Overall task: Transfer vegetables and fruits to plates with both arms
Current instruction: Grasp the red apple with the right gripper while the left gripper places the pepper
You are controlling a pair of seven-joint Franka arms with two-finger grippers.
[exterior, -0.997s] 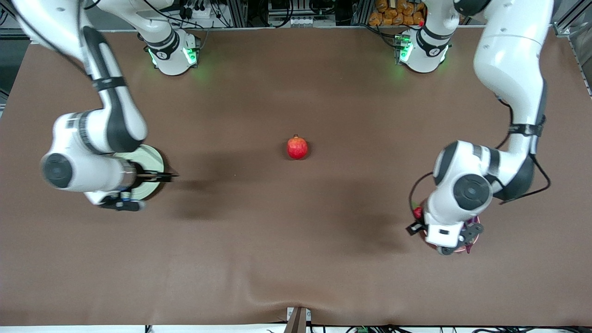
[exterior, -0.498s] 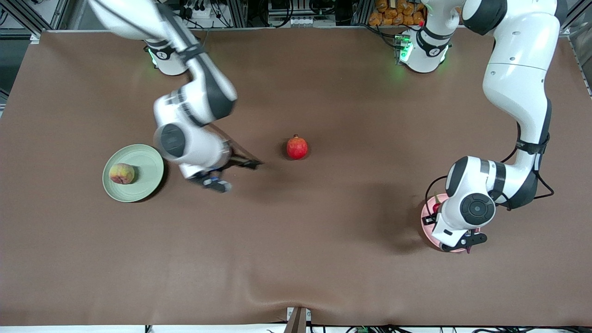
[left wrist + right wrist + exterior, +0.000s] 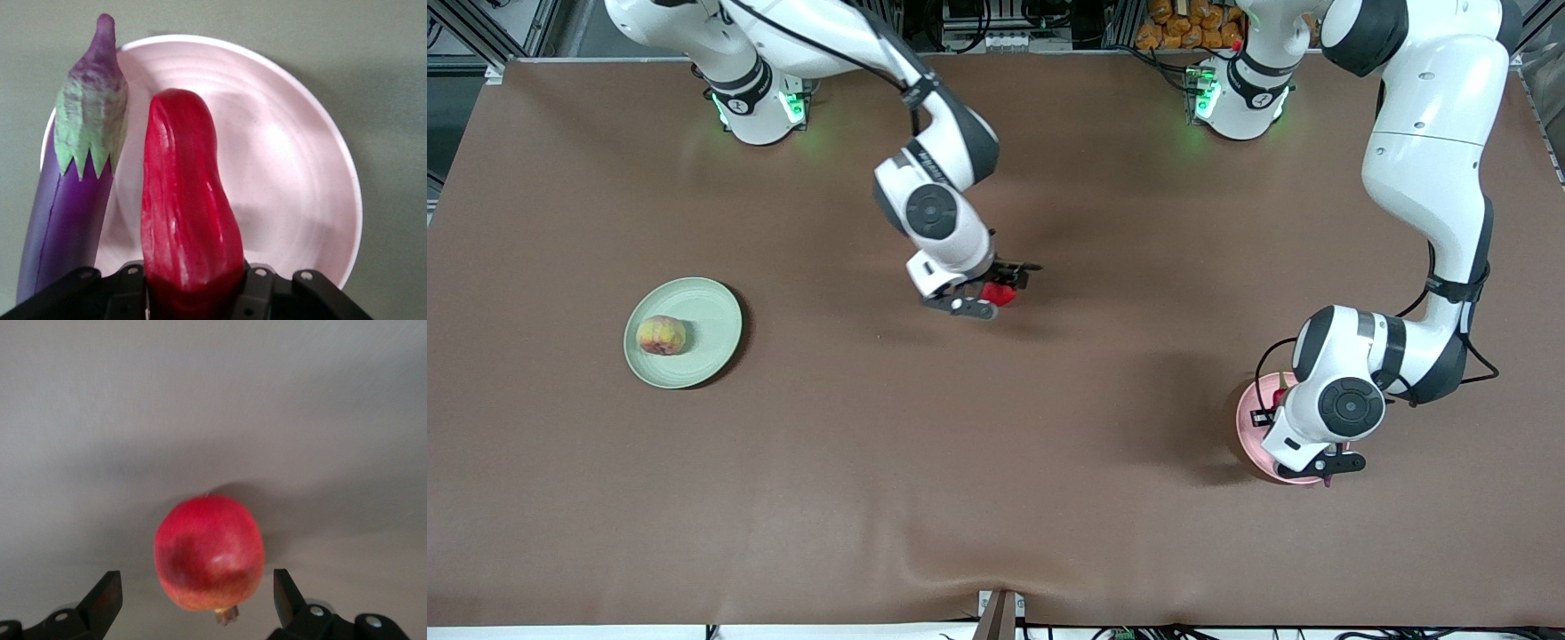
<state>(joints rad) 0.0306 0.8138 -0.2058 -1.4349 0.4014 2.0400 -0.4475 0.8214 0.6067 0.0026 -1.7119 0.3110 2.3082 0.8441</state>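
Observation:
The red pomegranate (image 3: 1003, 295) sits mid-table. My right gripper (image 3: 1002, 281) is open and low over it, with one finger on either side in the right wrist view (image 3: 197, 579), where the pomegranate (image 3: 209, 550) shows its crown tip. The peach (image 3: 662, 334) lies on the pale green plate (image 3: 713, 311). My left gripper (image 3: 193, 275) is opening around the red chili pepper (image 3: 183, 200) over the pale pink plate (image 3: 300, 167). The purple eggplant (image 3: 63, 207) lies along the plate's edge beside the pepper. In the front view the left wrist hides most of the pink plate (image 3: 1247, 427).
The brown table cloth has a raised fold at the edge nearest the front camera (image 3: 925, 542). The two arm bases (image 3: 760, 107) (image 3: 1240, 98) stand along the farthest edge.
My right arm has swung from over the green plate to the pomegranate, leaving the peach on that plate. My left arm has shifted a little over the pink plate.

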